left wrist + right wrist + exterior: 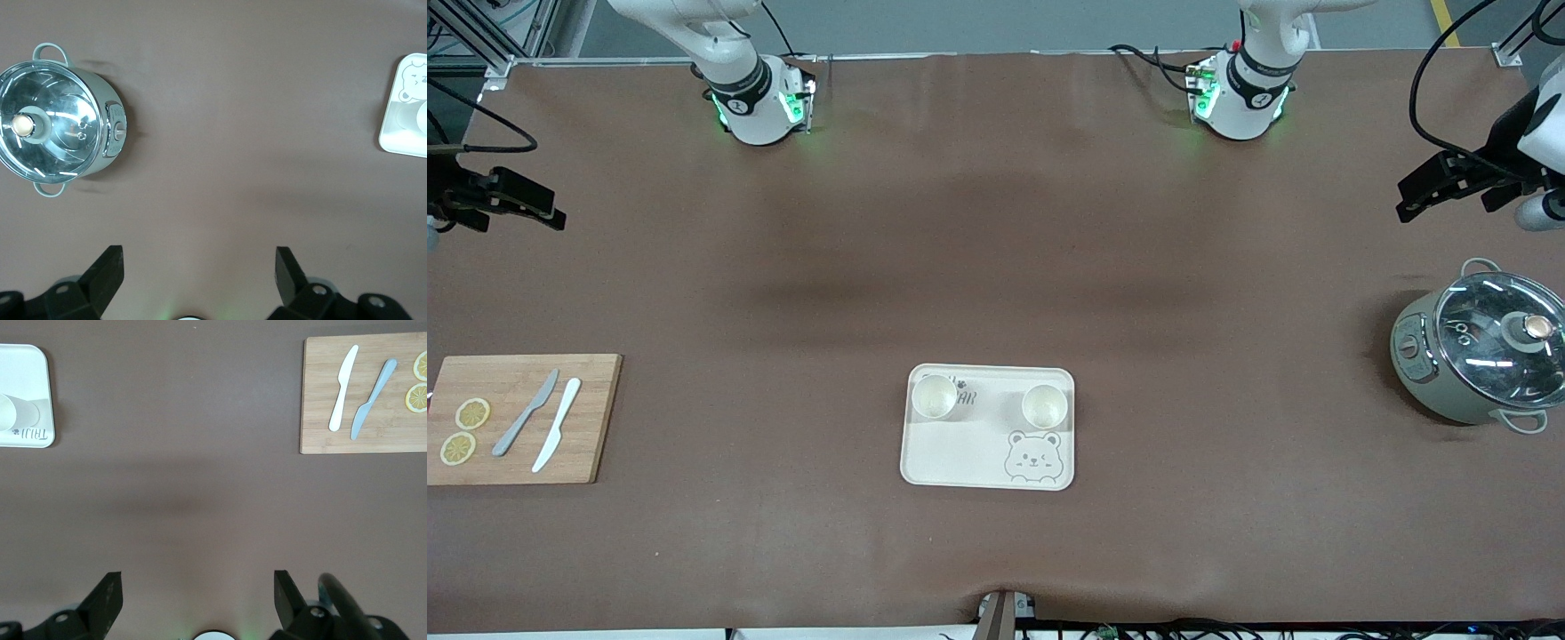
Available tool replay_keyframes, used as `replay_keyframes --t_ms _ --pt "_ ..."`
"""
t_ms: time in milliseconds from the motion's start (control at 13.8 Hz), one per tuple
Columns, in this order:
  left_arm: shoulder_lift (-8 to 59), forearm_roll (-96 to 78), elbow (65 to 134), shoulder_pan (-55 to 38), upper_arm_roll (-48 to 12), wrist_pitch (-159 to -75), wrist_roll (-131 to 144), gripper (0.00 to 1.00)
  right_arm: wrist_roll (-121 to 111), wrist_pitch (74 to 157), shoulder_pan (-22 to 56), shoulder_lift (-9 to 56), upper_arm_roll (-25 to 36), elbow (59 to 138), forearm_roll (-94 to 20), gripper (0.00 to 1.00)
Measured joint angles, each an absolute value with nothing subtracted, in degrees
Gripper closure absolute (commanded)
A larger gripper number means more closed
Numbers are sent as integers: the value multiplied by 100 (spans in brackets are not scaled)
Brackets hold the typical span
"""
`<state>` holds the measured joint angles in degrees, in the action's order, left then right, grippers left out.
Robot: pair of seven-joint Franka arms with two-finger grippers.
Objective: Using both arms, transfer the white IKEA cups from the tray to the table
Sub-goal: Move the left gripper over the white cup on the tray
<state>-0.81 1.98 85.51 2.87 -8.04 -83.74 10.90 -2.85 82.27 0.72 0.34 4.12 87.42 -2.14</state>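
Two white IKEA cups stand upright on the cream bear-print tray [960,458] in the middle of the table. One cup [935,396] is in the corner toward the right arm's end, the other cup [1044,405] toward the left arm's end. The left gripper [1412,203] hangs open and holds nothing over bare table at the left arm's end. Its wrist view shows wide-apart fingers [108,267] and the tray's edge [393,130]. The right gripper [551,212] hangs open and holds nothing over bare table at the right arm's end. Its view catches a tray corner [33,373] with a cup [9,413].
A wooden cutting board [596,418] with a grey knife [527,412], a white knife [557,424] and two lemon slices [471,413] lies at the right arm's end. A grey-green pot with a glass lid [1485,347] stands at the left arm's end.
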Motion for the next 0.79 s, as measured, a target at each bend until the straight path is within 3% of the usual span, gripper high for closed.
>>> replay_keyframes --t_ms 794 --pt "222 198 8399 68 -976 -8378 1119 0 -284 8227 49 49 430 8742 -214 0"
